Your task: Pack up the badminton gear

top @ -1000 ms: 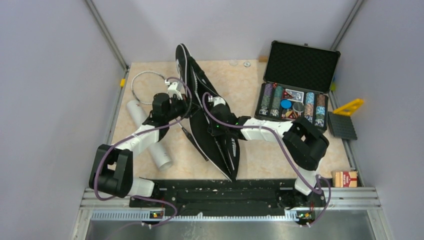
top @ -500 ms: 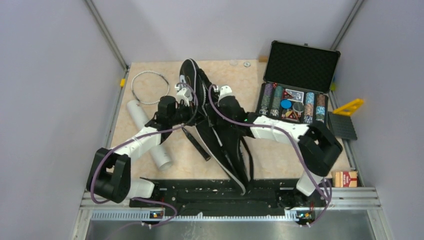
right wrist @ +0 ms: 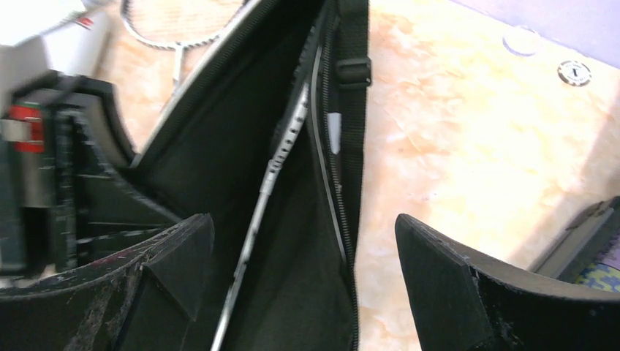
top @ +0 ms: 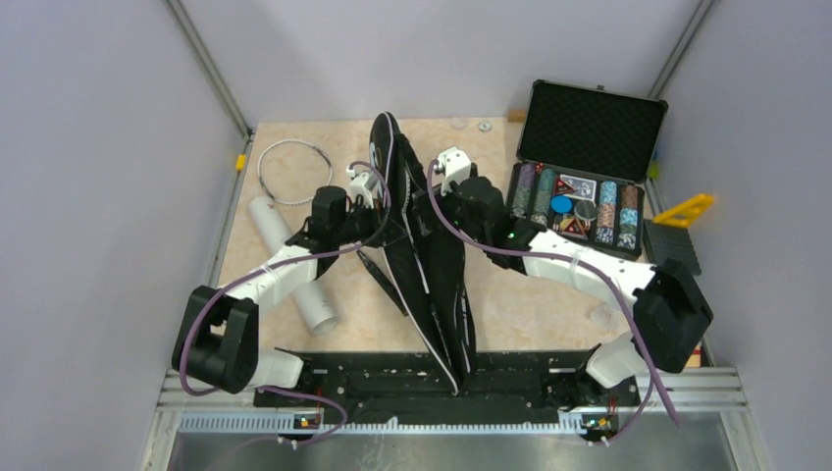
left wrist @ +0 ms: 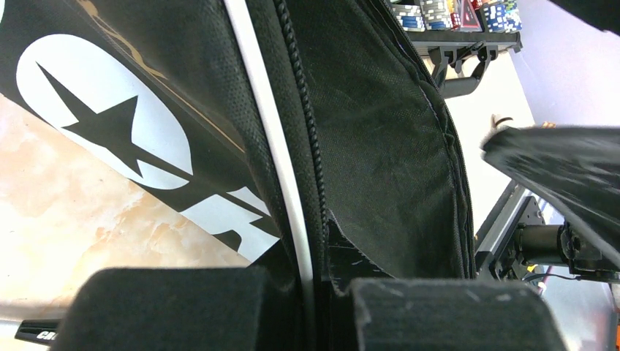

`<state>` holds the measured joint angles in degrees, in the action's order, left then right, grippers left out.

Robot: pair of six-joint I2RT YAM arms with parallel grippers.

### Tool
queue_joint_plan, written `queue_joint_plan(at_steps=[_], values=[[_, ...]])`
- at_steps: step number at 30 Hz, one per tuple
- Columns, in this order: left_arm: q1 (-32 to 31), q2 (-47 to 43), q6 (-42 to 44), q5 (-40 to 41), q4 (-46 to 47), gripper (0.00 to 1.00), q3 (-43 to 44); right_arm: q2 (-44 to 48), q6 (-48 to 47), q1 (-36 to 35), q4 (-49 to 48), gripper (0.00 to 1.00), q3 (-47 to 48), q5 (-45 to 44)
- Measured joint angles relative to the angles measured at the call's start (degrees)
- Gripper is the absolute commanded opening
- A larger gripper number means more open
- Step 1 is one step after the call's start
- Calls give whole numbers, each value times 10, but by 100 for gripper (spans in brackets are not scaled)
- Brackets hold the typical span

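The long black bag [top: 437, 285] stands on its edge mid-table, running from the far side to the near rail. My left gripper [top: 385, 214] is shut on the bag's left rim; in the left wrist view the gripper [left wrist: 322, 285] pinches the white piping and zipper of the bag [left wrist: 380, 131]. My right gripper [top: 434, 186] hangs open over the bag's right rim, its jaws [right wrist: 303, 227] wide apart and holding nothing. A thin racket shaft [right wrist: 267, 179] lies inside the bag [right wrist: 219, 146]. A second racket's head [top: 294, 143] and the white tube [top: 294, 265] lie at the left.
The open black case of poker chips [top: 589, 132] stands at the far right. A yellow triangle [top: 687, 208] and a black studded plate [top: 672, 245] lie beside it. Two small discs [top: 485, 126] sit near the back edge. A black handle [top: 385, 283] lies left of the bag.
My right gripper has opened, let go of the bag and risen toward the far side. The bag has closed up and stands straighter. The left gripper keeps its hold.
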<state>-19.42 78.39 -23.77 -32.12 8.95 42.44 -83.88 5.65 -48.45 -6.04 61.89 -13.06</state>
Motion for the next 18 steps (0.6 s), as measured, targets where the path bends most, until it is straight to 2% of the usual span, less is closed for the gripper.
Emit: queue_joint_plan(at_steps=[7, 10, 13, 16, 18], values=[[0, 0, 0, 0, -1, 0, 0, -75, -6, 45, -15, 92, 1, 12], [0, 0, 2, 0, -1, 0, 0, -120, -5, 59, -10, 80, 14, 19], [0, 0, 4, 1, -2, 0, 0, -158, 0, 67, 6, 59, 35, 23], [0, 0, 6, 8, -5, 0, 0, -167, 11, 71, 28, 50, 38, 25], [-1, 0, 6, 15, -5, 0, 0, -164, 19, 72, 35, 37, 36, 26]])
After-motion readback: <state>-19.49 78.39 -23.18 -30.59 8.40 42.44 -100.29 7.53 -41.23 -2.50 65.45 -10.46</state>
